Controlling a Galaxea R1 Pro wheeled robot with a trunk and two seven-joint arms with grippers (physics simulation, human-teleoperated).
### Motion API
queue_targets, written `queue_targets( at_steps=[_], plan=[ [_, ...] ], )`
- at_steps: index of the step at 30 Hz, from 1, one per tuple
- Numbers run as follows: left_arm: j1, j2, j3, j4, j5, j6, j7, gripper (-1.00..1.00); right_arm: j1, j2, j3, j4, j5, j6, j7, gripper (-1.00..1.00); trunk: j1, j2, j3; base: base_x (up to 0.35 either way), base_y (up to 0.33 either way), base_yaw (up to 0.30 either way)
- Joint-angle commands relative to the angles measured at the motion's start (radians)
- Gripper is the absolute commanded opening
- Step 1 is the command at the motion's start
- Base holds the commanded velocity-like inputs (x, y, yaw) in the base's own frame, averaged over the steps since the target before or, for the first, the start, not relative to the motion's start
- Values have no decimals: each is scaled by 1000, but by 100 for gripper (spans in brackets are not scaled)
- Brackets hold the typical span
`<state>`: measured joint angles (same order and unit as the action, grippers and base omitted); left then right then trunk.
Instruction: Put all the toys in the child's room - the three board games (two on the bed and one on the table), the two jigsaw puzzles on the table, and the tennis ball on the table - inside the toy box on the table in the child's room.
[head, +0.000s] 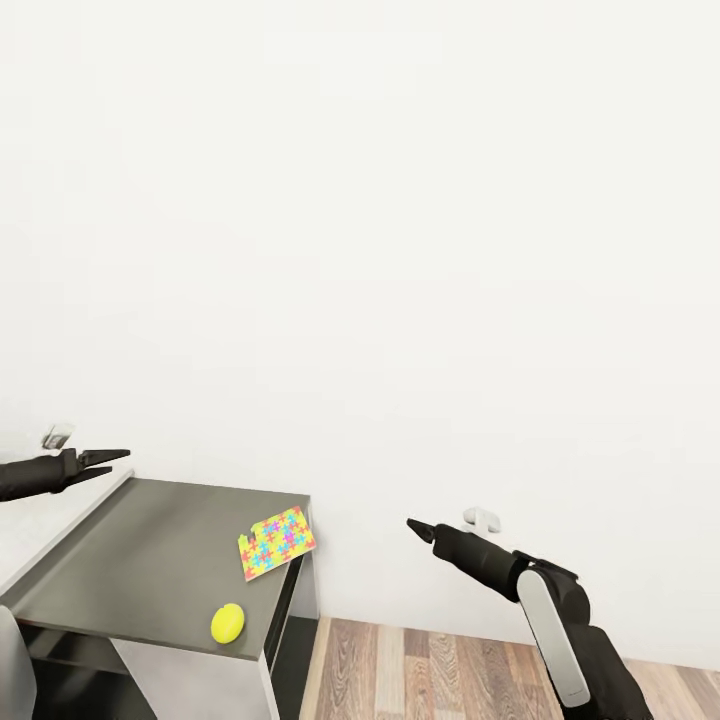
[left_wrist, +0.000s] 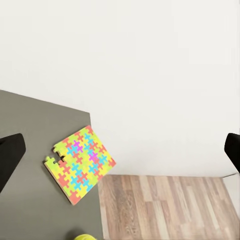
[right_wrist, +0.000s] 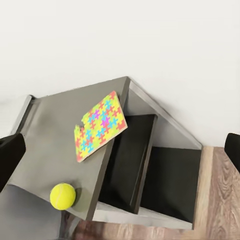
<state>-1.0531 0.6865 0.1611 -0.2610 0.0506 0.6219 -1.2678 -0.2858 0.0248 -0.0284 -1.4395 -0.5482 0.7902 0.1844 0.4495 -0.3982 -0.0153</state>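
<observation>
One jigsaw puzzle (head: 278, 542) (left_wrist: 79, 164) (right_wrist: 99, 126) lies on the dark grey end of the table (head: 140, 565), with its corner hanging over the table's far right edge. The yellow tennis ball (head: 227, 623) (right_wrist: 63, 196) rests near the table's front right corner. My left gripper (head: 108, 463) (left_wrist: 120, 150) hovers open above the table's left part, well short of the puzzle. My right gripper (head: 417, 527) (right_wrist: 120, 150) hangs open in the air to the right of the table, over the floor. The board games, the toy box and the bed are out of view.
A plain white wall stands close behind the table. Wood-plank floor (head: 430, 675) lies to the table's right. Dark open shelves (right_wrist: 150, 170) sit under the table's end. A pale strip of tabletop (head: 45, 515) runs along the left.
</observation>
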Motion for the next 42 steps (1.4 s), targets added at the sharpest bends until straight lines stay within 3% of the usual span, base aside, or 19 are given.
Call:
queue_targets(
  at_steps=[1, 5, 7, 10, 13, 20, 22, 24, 28, 31, 35, 38, 42],
  plan=[
    [-1, -3, -2, 0, 5, 10, -1, 100, -3, 4, -4, 9, 4, 6, 7, 100, 1, -2, -2, 0, 0, 0],
    [-1, -19, -2, 0, 5, 10, 1, 100, -24, 15, -9, 127, -2, 3, 11, 100, 1, -2, -2, 0, 0, 0],
    [-1, -30, -2, 0, 5, 10, -1, 100, -58, 16, -15, 213, -23, 2, 17, 100, 1, -2, -2, 0, 0, 0],
    [-1, -55, -3, 0, 5, 11, -5, 100, -107, 14, -24, 332, -86, 0, 29, 100, 1, -2, -2, 0, 0, 0],
    [-1, -67, -2, -2, 6, 11, -9, 100, -122, 7, -27, 367, -118, 0, 33, 100, 1, -2, -2, 0, 0, 0],
    [-1, -104, -4, -10, 8, 21, -40, 100, -133, -5, -30, 394, -138, 0, 41, 100, 1, -2, -2, 0, 0, 0],
    [-1, -120, -18, -11, 7, 30, -87, 100, -133, -7, -30, 396, -139, 0, 53, 100, 1, -2, -2, 0, 0, 0],
    [-1, -133, -63, -13, 7, 39, -184, 100, -134, -9, -31, 400, -140, 0, 88, 100, 1, -2, -2, 0, 0, 0],
    [-1, -139, -140, -22, 8, 52, -295, 100, -134, -17, -32, 411, -141, 0, 154, 100, 1, -2, -2, 0, 0, 0],
    [-1, -140, -185, -37, 13, 87, -303, 100, -137, -28, -33, 433, -141, -7, 209, 100, 1, -2, -2, 0, 0, 0],
    [-1, -145, -201, -57, 16, 125, -303, 100, -145, -33, -33, 476, -141, -35, 230, 100, 1, -2, -2, 0, 0, 0],
    [-1, -177, -208, -64, 16, 146, -303, 100, -164, -33, -33, 515, -139, -53, 236, 100, 1, -2, -2, 0, 0, 0],
    [-1, -252, -211, -70, 12, 186, -303, 100, -187, -31, -32, 576, -131, -64, 239, 100, 1, -2, -2, 0, 0, 0]
  ],
)
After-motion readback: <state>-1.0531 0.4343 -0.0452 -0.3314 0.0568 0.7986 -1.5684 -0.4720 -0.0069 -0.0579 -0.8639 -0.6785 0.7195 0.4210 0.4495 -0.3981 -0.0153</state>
